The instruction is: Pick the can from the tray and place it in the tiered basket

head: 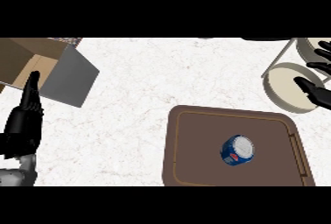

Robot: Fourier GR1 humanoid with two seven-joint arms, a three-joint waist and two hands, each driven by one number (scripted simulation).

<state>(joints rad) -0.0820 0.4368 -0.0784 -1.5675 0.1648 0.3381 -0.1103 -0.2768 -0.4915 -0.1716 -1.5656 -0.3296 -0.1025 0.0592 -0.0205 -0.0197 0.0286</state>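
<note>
A white, faintly veined table (161, 78) fills the view, seen steeply from above. On it, toward five o'clock, lies a dark brown tray (194, 166) with rounded corners and a raised rim. The can (237, 150) stands on the tray's floor, a little right of the tray's middle, apart from every rim. It is blue with a pale silvery top and seems to lean slightly, so that part of its blue side shows toward seven o'clock.

By its look the can is probably rigid and fairly light, with a smooth curved wall that could slip between fingers. The likely hold is round the wall, fingers on one side and thumb on the other, coming down from above; the flat top offers nothing to pinch. Because it may roll if knocked over, the approach should be straight and centred.

At two o'clock from the can the tiered basket (284, 89) shows as a pale round bowl with grey uprights, partly cut by the edge. The right robot hand (318, 92) is over that basket at three o'clock, its fingers spread and fairly straight, holding nothing, well apart from the can. The left robot hand (26, 114) rests at nine o'clock, fingers straight and pointing toward twelve, also holding nothing. Beside it, at ten o'clock, is an open cardboard box (39, 61) with a grey flap.
</note>
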